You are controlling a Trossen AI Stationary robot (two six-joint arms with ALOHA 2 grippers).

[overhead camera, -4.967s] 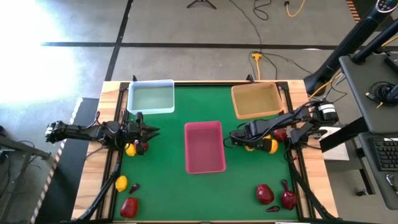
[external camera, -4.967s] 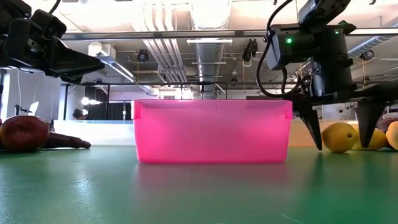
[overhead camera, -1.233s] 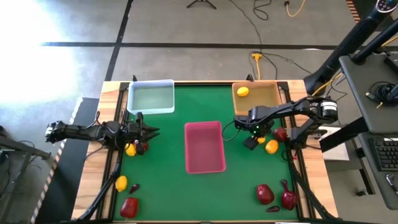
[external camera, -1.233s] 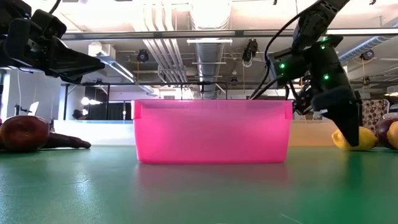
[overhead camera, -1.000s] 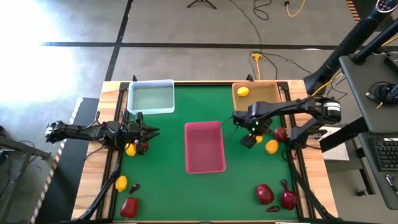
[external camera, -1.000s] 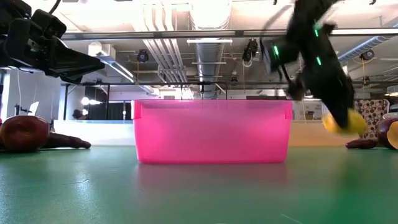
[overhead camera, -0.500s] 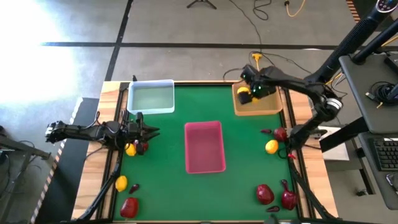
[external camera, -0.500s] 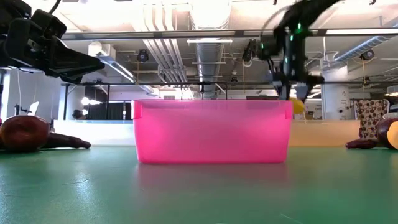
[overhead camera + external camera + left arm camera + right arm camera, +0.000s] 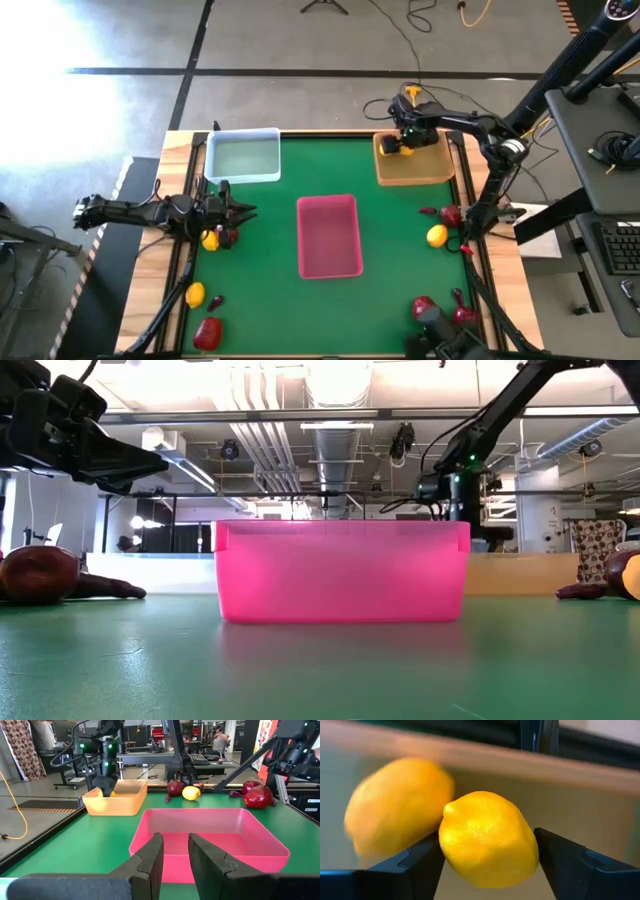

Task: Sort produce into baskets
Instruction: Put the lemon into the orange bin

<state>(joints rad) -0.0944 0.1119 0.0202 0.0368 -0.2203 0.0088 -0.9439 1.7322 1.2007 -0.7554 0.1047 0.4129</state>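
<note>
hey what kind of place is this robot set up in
Probably a robotics lab or workshop: exposed ceiling ducts, a concrete floor with loose cables, and a person at desks behind the green table.

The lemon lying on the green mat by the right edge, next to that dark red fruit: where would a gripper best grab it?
Probably from straight above, fingers closing across the narrow middle of the lemon. Its top is open, while the dark red fruit sits just behind it, so a finger should avoid that side.
</note>
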